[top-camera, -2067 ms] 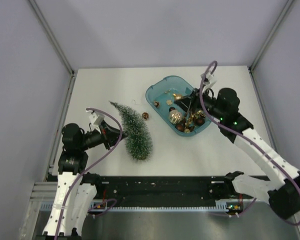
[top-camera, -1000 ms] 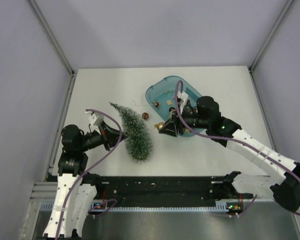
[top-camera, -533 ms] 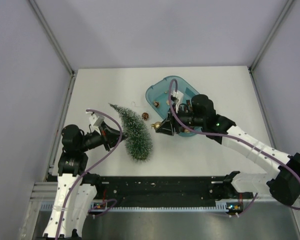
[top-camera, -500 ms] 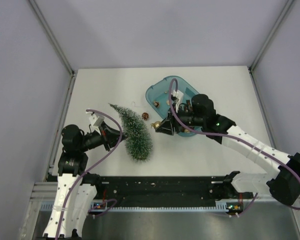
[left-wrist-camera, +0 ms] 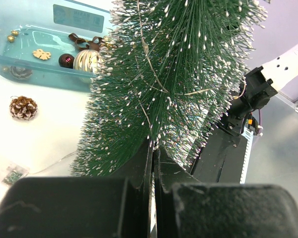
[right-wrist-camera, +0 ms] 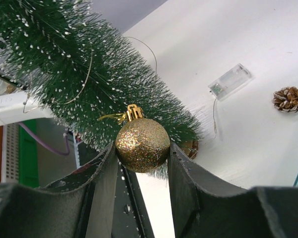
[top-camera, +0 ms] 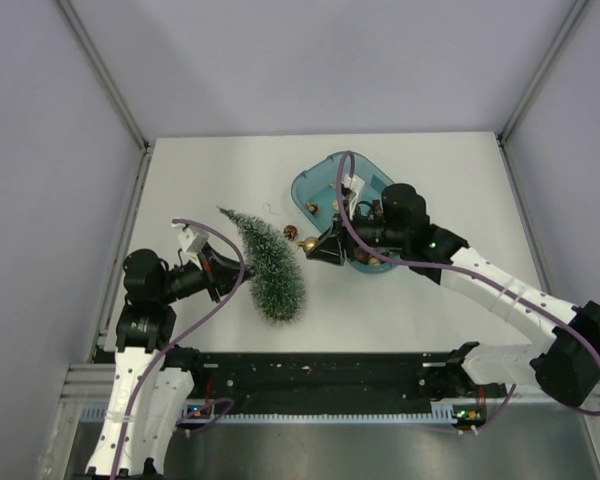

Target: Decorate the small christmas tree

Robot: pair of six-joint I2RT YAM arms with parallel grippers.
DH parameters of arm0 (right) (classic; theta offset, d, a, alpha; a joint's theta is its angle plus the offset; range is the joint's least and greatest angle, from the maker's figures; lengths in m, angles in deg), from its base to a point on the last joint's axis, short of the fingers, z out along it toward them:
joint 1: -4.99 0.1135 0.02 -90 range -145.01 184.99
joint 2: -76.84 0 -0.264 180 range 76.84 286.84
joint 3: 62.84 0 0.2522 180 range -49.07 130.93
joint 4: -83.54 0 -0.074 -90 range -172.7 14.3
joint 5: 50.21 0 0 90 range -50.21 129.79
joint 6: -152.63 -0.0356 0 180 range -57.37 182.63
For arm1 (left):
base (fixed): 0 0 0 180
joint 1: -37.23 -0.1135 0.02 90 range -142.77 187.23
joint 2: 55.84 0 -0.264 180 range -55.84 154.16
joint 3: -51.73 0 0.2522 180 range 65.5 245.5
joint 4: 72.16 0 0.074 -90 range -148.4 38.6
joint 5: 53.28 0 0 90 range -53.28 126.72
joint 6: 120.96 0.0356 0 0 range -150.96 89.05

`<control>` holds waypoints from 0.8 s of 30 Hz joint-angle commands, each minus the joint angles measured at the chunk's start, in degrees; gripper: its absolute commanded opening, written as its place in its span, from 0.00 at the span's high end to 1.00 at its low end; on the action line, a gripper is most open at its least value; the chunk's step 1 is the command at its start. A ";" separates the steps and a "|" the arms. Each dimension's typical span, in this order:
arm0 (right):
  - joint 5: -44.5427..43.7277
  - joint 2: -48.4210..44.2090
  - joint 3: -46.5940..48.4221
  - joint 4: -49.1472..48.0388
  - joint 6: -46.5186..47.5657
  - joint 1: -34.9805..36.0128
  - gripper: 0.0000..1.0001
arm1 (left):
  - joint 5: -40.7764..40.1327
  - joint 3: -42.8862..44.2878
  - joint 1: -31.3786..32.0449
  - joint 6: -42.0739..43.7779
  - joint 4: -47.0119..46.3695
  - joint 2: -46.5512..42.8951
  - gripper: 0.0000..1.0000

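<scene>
- The left hand (left-wrist-camera: 152,162) is clenched on the slim frosted-green bottle-brush christmas tree (top-camera: 267,268), tilted over the white table (top-camera: 195,180) beside the teal plastic tray (top-camera: 313,181).
- The right hand (right-wrist-camera: 141,157) grasps a glittery gold ball (right-wrist-camera: 142,144), nearly at the bristles.
- No ornament looks hung yet.

Left gripper (left-wrist-camera: 153,148) pinched nearly closed, right gripper (right-wrist-camera: 141,148) clamped wider

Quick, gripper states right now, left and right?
Left gripper: closed on the frosted dark green bottle-brush christmas tree.
Right gripper: closed on a round gold glitter ball ornament.
</scene>
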 commanded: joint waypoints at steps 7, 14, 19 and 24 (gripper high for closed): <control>-0.11 1.79 0.69 -5.22 -0.52 1.00 0.78 | 0.64 0.22 0.00 0.99 0.68 -0.34 1.00; -1.08 0.03 -1.25 -4.34 -0.34 1.70 0.78 | 0.55 0.05 0.09 0.81 0.42 -0.25 1.00; -2.31 0.12 -1.86 -2.49 0.19 2.84 0.79 | 0.47 0.14 0.00 0.46 0.24 -0.34 1.00; -3.01 0.38 -2.04 -2.49 0.28 3.72 0.79 | 0.38 0.31 0.00 0.72 0.94 -0.60 1.00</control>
